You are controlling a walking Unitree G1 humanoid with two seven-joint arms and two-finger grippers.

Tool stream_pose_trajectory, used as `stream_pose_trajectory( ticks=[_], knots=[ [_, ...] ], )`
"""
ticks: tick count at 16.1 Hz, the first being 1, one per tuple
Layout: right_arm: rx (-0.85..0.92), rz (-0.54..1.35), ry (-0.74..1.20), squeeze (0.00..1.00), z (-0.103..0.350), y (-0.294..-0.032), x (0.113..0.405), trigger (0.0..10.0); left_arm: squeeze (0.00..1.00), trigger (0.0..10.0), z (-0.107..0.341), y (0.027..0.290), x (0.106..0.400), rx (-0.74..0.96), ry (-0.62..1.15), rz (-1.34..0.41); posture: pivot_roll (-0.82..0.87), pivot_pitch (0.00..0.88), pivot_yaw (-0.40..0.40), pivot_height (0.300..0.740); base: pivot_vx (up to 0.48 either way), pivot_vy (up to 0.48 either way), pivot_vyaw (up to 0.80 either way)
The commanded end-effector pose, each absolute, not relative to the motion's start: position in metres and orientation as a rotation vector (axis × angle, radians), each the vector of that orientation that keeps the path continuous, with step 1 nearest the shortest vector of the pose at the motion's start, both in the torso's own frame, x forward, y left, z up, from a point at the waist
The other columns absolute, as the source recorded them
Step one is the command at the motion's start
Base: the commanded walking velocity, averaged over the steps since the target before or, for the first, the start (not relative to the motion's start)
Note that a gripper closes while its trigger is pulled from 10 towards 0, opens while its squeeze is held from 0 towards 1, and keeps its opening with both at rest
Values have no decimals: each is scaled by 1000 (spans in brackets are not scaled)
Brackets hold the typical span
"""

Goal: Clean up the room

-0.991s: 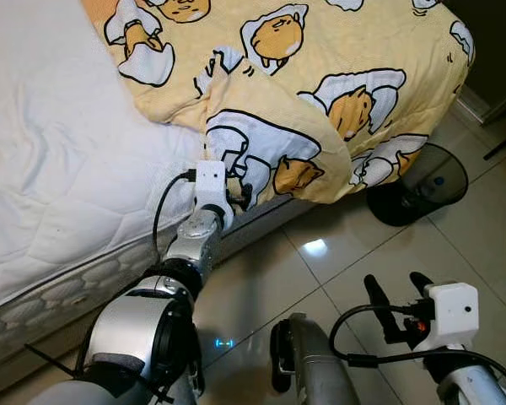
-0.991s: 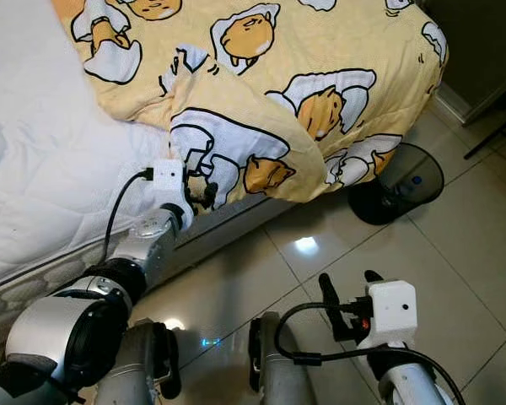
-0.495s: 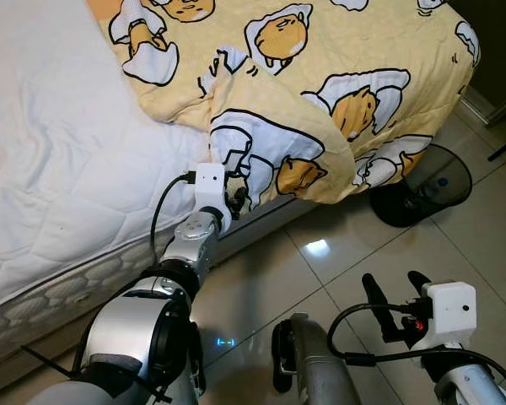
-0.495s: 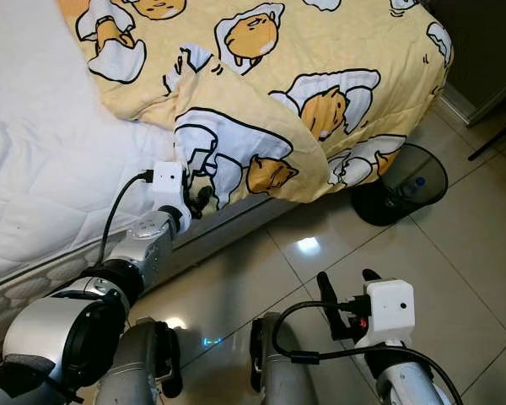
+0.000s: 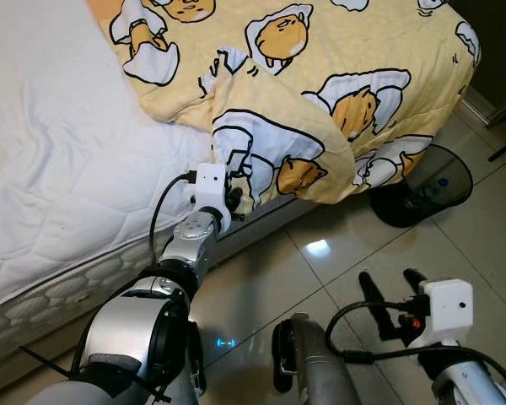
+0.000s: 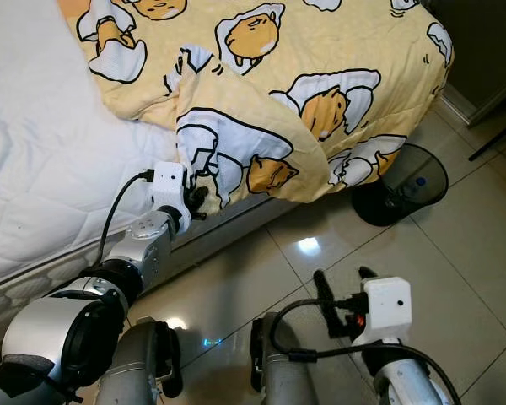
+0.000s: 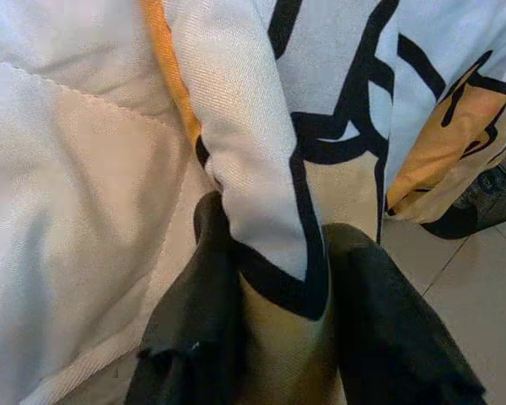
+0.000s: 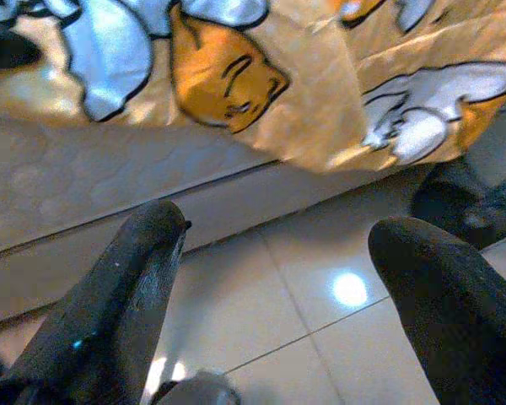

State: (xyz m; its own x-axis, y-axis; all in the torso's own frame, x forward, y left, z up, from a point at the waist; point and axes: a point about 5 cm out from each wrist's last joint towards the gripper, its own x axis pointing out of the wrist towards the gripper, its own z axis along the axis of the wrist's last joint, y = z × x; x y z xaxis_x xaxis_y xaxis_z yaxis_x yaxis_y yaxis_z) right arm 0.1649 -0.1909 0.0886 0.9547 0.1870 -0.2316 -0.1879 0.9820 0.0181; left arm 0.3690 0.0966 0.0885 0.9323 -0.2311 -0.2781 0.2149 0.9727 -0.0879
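A yellow blanket (image 5: 320, 76) printed with cartoon egg figures lies across the far part of a bed, its corner hanging over the side. My left gripper (image 5: 234, 192) is shut on a fold of that hanging edge, at the mattress side. In the left wrist view the blanket fold (image 7: 270, 194) sits pinched between the two black fingers (image 7: 194, 329). My right gripper (image 5: 392, 297) hovers low over the floor at the lower right, open, with nothing between its fingers (image 8: 126, 287).
The white quilted mattress (image 5: 59, 169) takes up the left. A black round wastebasket stands on the glossy tiled floor (image 5: 270, 287) by the bed corner. My own legs (image 5: 308, 363) show at the bottom.
The blanket fold has stayed in place with the left gripper still on it. The right gripper has drifted a little to the left.
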Motion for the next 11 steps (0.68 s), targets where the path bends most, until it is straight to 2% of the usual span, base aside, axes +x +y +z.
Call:
stream_pose_trajectory(
  ticks=[1, 7, 11],
  knots=[
    [22, 258, 271, 0, 86, -187, 158, 10000, 0, 0, 74, 94, 360, -47, 341, -253, -350, 286, -53, 669, 0, 0, 0],
    [33, 373, 297, 0, 86, -183, 158, 10000, 0, 0, 74, 91, 359, -36, 334, -312, -336, 273, -52, 669, 0, 0, 0],
    [40, 388, 303, 0, 84, -180, 158, 10000, 0, 0, 66, 85, 351, 78, 336, -431, -327, 265, -45, 669, 0, 0, 0]
  ],
)
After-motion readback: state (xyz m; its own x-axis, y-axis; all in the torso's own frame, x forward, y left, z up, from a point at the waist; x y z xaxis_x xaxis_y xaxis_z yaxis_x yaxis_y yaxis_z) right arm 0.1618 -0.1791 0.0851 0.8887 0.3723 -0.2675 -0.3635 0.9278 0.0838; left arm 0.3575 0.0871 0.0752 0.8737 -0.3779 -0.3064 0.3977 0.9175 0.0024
